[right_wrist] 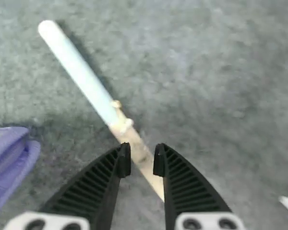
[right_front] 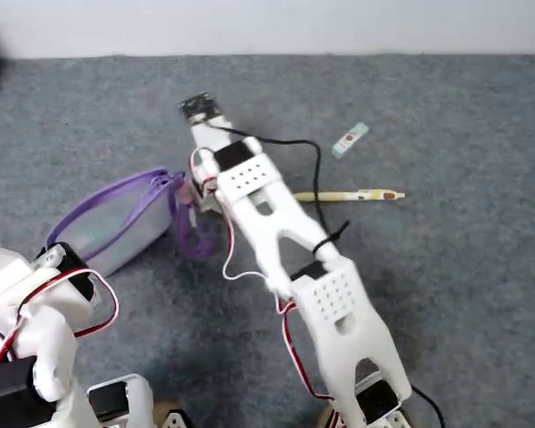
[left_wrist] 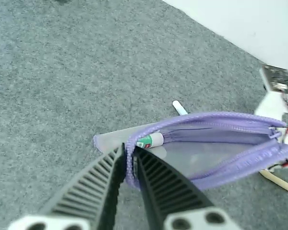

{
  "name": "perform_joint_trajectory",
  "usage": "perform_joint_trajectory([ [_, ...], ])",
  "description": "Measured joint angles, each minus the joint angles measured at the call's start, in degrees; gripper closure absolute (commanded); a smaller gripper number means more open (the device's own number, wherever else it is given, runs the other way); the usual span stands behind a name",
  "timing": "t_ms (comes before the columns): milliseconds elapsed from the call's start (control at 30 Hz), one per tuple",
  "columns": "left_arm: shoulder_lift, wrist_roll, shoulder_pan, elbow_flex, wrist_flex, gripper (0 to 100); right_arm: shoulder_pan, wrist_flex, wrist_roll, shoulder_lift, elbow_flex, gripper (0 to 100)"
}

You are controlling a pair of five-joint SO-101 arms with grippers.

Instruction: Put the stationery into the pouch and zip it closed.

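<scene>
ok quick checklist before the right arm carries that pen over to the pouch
1. Right gripper closed on the pale blue pen: not yet, its fingers are part open above the barrel.
2. Left gripper pinching the pouch by its rim: ok.
3. Zip open: ok, the mouth gapes in the left wrist view.
4. Room inside: cannot tell; one capped item lies inside.
5. Pen clear of the table: not yet.
6. All stationery in: not ok; a yellow pen and a small piece lie outside the pouch.
</scene>
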Motion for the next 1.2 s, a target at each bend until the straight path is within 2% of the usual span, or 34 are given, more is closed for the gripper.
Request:
perform_joint_trajectory([
  [467,0.0,0.0,-0.09,-0.35,0.88,99,0.53,2.2,5.36,10.99,-12.57,92.0],
  [667,0.0,0.0,-0.09,-0.35,0.88,99,0.7,10.55,9.32,11.08,-13.36,92.0],
  [733,0.0,0.0,-0.09,-0.35,0.88,99,1.14,13.36,9.58,11.16,-13.36,93.0],
  [833,0.0,0.0,-0.09,-0.35,0.88,99,2.2,17.05,9.58,11.16,-13.36,99.6],
  [1033,0.0,0.0,-0.09,-0.35,0.88,99,4.31,25.23,9.58,9.93,-12.48,99.0],
  [1200,0.0,0.0,-0.09,-1.05,1.93,99,8.18,25.93,12.13,6.33,-12.22,99.0],
])
